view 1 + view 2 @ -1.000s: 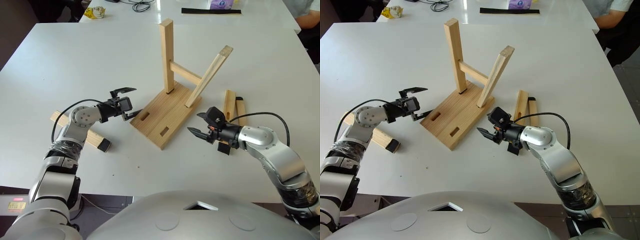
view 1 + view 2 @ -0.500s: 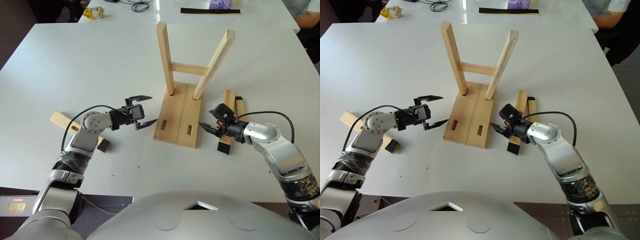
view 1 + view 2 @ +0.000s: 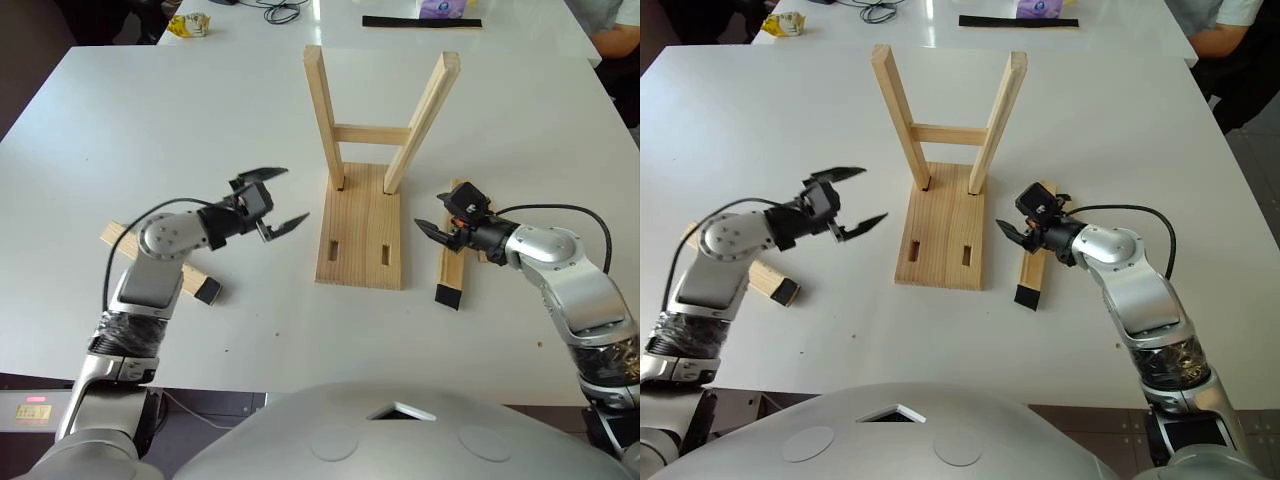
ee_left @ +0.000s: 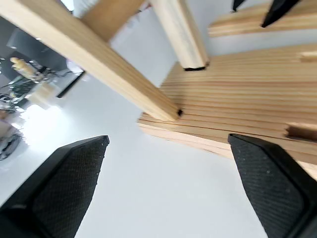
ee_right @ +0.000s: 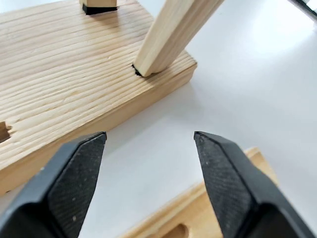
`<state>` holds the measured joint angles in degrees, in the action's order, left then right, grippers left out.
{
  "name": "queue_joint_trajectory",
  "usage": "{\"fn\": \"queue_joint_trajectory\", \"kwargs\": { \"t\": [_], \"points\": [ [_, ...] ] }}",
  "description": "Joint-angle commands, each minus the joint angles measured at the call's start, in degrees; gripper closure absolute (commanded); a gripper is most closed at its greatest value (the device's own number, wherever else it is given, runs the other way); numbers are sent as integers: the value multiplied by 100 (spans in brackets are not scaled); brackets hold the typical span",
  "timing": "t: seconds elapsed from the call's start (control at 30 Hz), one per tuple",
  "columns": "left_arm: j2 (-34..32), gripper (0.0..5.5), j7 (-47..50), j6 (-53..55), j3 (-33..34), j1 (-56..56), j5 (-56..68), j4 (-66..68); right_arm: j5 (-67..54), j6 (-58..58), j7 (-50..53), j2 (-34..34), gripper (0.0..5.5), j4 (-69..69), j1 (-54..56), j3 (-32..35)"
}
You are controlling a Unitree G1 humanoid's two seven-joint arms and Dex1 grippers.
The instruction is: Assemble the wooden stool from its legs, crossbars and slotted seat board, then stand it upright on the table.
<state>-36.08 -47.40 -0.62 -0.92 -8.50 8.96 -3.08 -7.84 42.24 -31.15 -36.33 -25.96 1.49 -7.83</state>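
The slotted seat board [image 3: 362, 240] lies flat mid-table. Two legs [image 3: 322, 115] joined by a crossbar [image 3: 372, 133] stand in its far slots; two near slots are bare. My left gripper [image 3: 268, 200] hovers open just left of the board, holding nothing. My right gripper [image 3: 437, 215] is open at the board's right side, above a loose leg pair [image 3: 452, 265] lying on the table. A further leg piece [image 3: 190, 280] lies under my left forearm. The left wrist view shows the board [image 4: 237, 119] and leg feet; the right wrist view shows the board corner [image 5: 74, 84].
A yellow packet [image 3: 190, 24], cables and a black strip [image 3: 420, 21] lie on the far table. White table surface surrounds the board, with free room in front of it.
The board with its legs has turned square to me and shifted slightly. My left gripper drew back left and up. My right gripper moved right and away, off the board's edge.
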Motion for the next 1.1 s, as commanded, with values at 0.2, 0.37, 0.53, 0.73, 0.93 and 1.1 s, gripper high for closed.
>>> {"fn": "queue_joint_trajectory", "kwargs": {
  "t": [0.2,0.37,0.53,0.73,0.93,1.1],
  "points": [
    [-2202,103,1777,599,1412,319,-1756,2321,-47,298,551,259,221,-860,-1033,701],
    [-3111,103,2899,-870,823,522,-2946,4301,-86,371,686,358,221,-1090,-1361,958],
    [-3188,103,3116,-1734,283,414,-3406,4888,-121,407,704,365,221,-1054,-1192,1032],
    [-2574,103,2776,-1657,205,443,-2981,4404,-106,412,643,316,221,-985,-1006,923],
    [-2138,103,2462,-1181,239,590,-2638,3665,-107,399,551,246,221,-857,-815,861],
    [-1748,103,2364,-843,85,402,-2552,3257,-89,372,536,246,221,-721,-628,729]
  ]
}}
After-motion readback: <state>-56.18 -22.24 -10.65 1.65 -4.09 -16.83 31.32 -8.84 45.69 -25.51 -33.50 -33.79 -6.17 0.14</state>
